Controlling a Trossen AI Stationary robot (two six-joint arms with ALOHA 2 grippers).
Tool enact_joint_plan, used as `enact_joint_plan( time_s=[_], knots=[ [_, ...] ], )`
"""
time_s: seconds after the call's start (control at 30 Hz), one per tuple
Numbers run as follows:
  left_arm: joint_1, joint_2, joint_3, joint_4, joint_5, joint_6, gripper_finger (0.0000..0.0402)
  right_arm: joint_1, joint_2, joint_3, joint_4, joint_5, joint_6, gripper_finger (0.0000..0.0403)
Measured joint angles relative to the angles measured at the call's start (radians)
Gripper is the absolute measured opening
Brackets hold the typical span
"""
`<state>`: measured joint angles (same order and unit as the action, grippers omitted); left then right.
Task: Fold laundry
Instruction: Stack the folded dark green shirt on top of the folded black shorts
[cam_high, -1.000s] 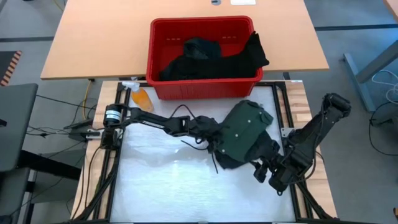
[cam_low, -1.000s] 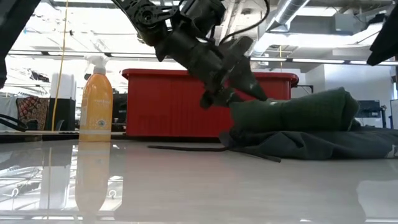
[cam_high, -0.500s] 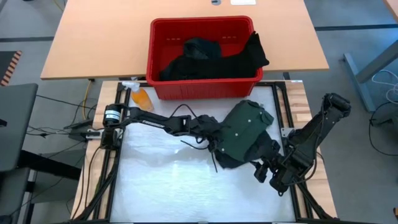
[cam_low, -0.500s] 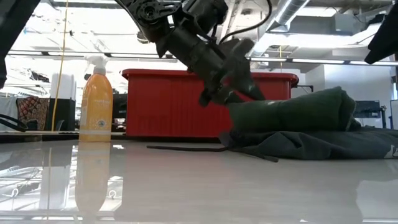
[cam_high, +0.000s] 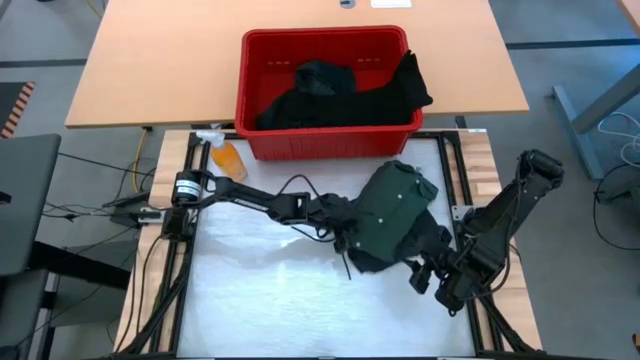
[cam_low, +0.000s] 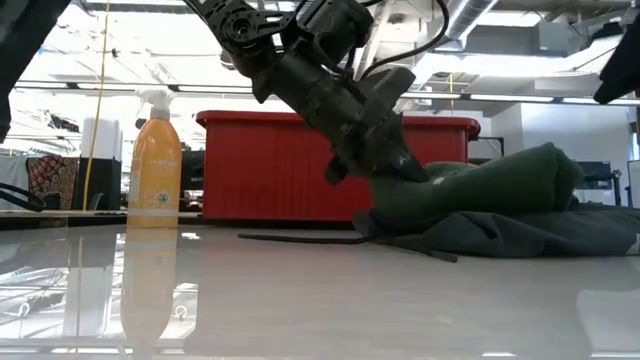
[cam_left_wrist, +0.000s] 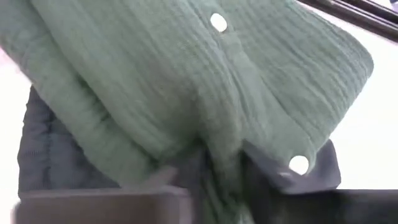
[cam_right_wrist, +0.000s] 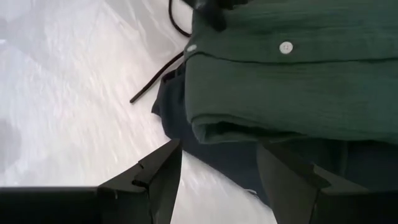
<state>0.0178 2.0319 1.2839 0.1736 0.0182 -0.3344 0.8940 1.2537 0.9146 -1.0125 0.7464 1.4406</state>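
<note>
Green ribbed cloth is bunched between the fingers of the left hand (cam_high: 347, 226), which has pinched down on the near edge of the green shirt (cam_high: 395, 215); from its own wrist camera the fabric fills the view, two pale buttons showing on the placket and a fold of it drawn in between the dark fingers (cam_left_wrist: 99, 202); seen from table height, the hand (cam_low: 385, 165) comes down at a slant from the upper left and bites the shirt (cam_low: 480, 185) where its folded top layer meets the flatter layers beneath. Under the shirt lies a darker garment (cam_right_wrist: 217, 149), and a black drawstring (cam_high: 345, 262) trails out of the pile across the white surface (cam_high: 270, 300). The right hand (cam_high: 432, 283) sits just beside the pile's lower right corner, its fingers (cam_right_wrist: 155, 180) spread wide and holding nothing, pointing at the shirt's folded edge. Behind the pile stands a red basket (cam_high: 325, 145) with more black laundry (cam_high: 340, 95) heaped inside, one piece hanging over its right rim; an orange spray bottle (cam_high: 226, 156) stands by the basket's left corner.
</note>
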Motion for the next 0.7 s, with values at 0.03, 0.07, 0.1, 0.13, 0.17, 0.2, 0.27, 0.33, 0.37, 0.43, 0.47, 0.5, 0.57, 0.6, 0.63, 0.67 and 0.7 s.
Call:
enact_joint_plan(
  time_s=[0.03, 0.07, 0.1, 0.13, 0.17, 0.2, 0.27, 0.33, 0.37, 0.43, 0.47, 0.5, 0.57, 0.6, 0.63, 0.67, 0.7],
  knots=[
    [0.002, 0.000, 0.000, 0.008, 0.009, 0.000, 0.0026, 0.004, 0.003, 0.000, 0.000, 0.000, 0.000, 0.0235],
    [0.005, 0.000, 0.000, 0.016, 0.026, -0.001, 0.0016, 0.004, 0.007, 0.000, 0.000, 0.001, 0.000, 0.0235],
    [0.008, 0.000, 0.000, 0.027, 0.048, -0.002, 0.0011, 0.005, 0.011, 0.000, 0.001, 0.000, 0.000, 0.0235],
    [0.012, 0.000, 0.003, 0.032, 0.075, -0.005, 0.0006, 0.006, 0.015, 0.000, 0.005, 0.001, -0.001, 0.0235],
    [0.016, 0.000, 0.013, 0.031, 0.103, -0.008, 0.0004, 0.009, 0.022, 0.000, 0.011, 0.003, -0.007, 0.0235],
    [0.019, 0.000, 0.025, 0.033, 0.127, -0.008, 0.0002, 0.010, 0.030, 0.000, 0.022, 0.010, -0.026, 0.0235],
    [0.023, 0.000, 0.058, 0.047, 0.173, -0.001, 0.0001, 0.008, 0.050, 0.000, 0.069, 0.027, -0.107, 0.0235],
    [0.028, -0.002, 0.098, 0.040, 0.215, 0.008, 0.0001, 0.007, 0.074, 0.002, 0.124, 0.039, -0.218, 0.0235],
    [0.030, -0.003, 0.118, 0.022, 0.234, 0.017, 0.0000, 0.003, 0.086, 0.005, 0.143, 0.039, -0.273, 0.0235],
    [0.034, -0.003, 0.162, -0.045, 0.259, 0.042, 0.0000, -0.002, 0.110, 0.014, 0.154, 0.038, -0.351, 0.0235],
    [0.035, -0.005, 0.181, -0.081, 0.274, 0.055, 0.0000, -0.002, 0.120, 0.019, 0.154, 0.039, -0.380, 0.0235],
    [0.036, -0.011, 0.199, -0.123, 0.281, 0.069, 0.0000, -0.003, 0.130, 0.022, 0.153, 0.038, -0.411, 0.0235],
    [0.036, -0.018, 0.242, -0.184, 0.284, 0.096, 0.0000, -0.006, 0.149, 0.027, 0.149, 0.038, -0.476, 0.0235],
    [0.035, -0.026, 0.260, -0.211, 0.284, 0.109, 0.0000, -0.006, 0.158, 0.028, 0.150, 0.038, -0.526, 0.0235],
    [0.035, -0.036, 0.272, -0.253, 0.284, 0.119, 0.0000, -0.006, 0.164, 0.028, 0.149, 0.038, -0.567, 0.0235],
    [0.034, -0.040, 0.283, -0.279, 0.285, 0.126, 0.0000, -0.006, 0.173, 0.029, 0.148, 0.040, -0.592, 0.0235],
    [0.033, -0.041, 0.298, -0.296, 0.284, 0.131, 0.0000, -0.006, 0.181, 0.029, 0.146, 0.042, -0.603, 0.0235]
  ],
)
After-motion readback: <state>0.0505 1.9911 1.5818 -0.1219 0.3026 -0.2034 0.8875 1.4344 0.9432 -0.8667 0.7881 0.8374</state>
